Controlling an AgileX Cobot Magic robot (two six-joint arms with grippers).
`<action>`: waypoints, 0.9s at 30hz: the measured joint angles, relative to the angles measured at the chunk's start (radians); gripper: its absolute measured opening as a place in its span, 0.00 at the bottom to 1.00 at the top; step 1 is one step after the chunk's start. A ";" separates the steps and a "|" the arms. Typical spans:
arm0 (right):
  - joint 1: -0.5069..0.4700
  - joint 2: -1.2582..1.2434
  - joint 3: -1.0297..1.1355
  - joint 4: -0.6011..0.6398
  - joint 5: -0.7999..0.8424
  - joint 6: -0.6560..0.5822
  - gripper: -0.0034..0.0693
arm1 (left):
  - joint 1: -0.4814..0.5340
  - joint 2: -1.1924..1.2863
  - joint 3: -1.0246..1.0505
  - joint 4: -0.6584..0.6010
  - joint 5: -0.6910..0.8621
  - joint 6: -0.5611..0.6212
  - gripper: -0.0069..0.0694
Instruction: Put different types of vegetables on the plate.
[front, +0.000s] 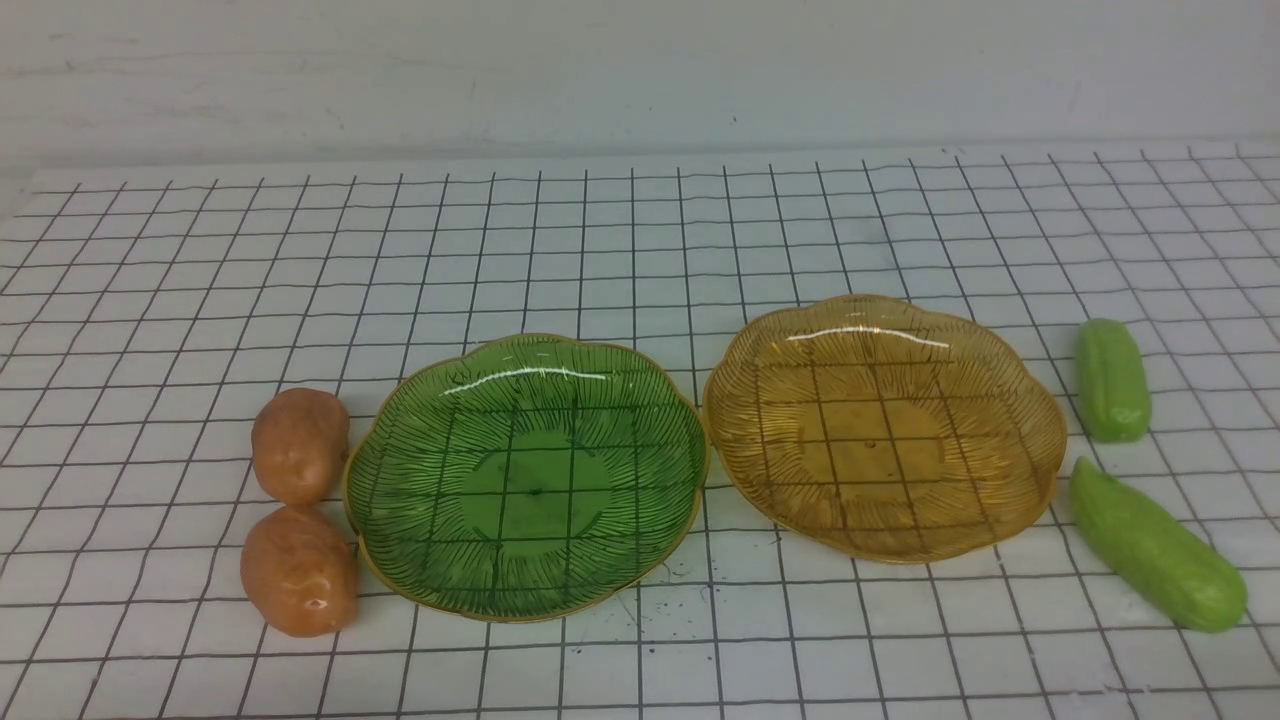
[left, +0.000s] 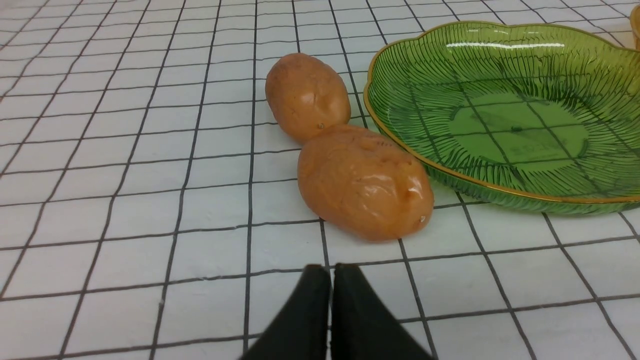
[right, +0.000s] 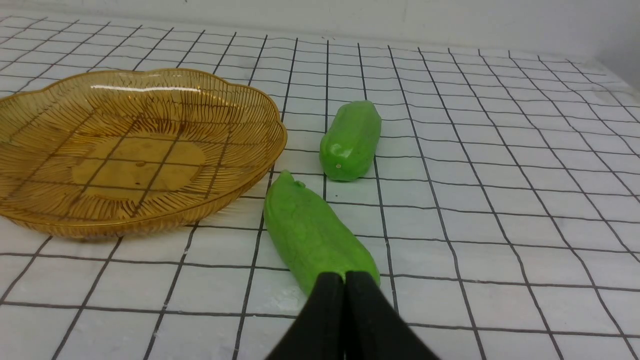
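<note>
A: What are the hands doing?

B: The left hand (left: 331, 272) is pressing its two black fingers together, holding nothing, and reaching low over the tabletop (front: 640, 250). The right hand (right: 344, 277) is doing the same: fingers closed, empty.

A: And what is lying ahead of each?

B: Ahead of the left hand, the near potato (left: 365, 182) is lying just beside the green plate (left: 525, 200). The far potato (left: 306, 95) is right behind it, so close that I cannot tell whether they are touching. Ahead of the right hand, the near cucumber (right: 310, 235) is lying aslant beside the amber plate (right: 240, 165). The fingertips are overlapping its end in the wrist view, so I cannot tell whether they are touching it. The far cucumber (right: 351, 140) is lying beyond, apart.

A: Which step is this?

B: I am judging it as the very start. Both plates are sitting bare, all four vegetables are resting on the tabletop, and neither arm is showing in the front view.

A: What is the next move calling for?

B: Each hand is going to need to spread wide, then come down across a piece's short axis. The potato is looking fat and glossy, so it may be slipping in a shallow grip. Mixing types probably means one piece crossing to the farther plate.
</note>
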 joint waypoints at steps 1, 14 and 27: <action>0.000 0.000 0.000 0.000 0.000 0.000 0.03 | 0.000 0.000 0.000 0.000 0.000 0.000 0.08; 0.000 0.000 0.001 0.172 0.000 0.060 0.03 | 0.000 0.000 0.000 -0.117 0.000 -0.062 0.08; 0.000 0.000 0.007 0.854 -0.038 0.197 0.03 | 0.000 0.000 0.000 -0.871 -0.008 -0.328 0.08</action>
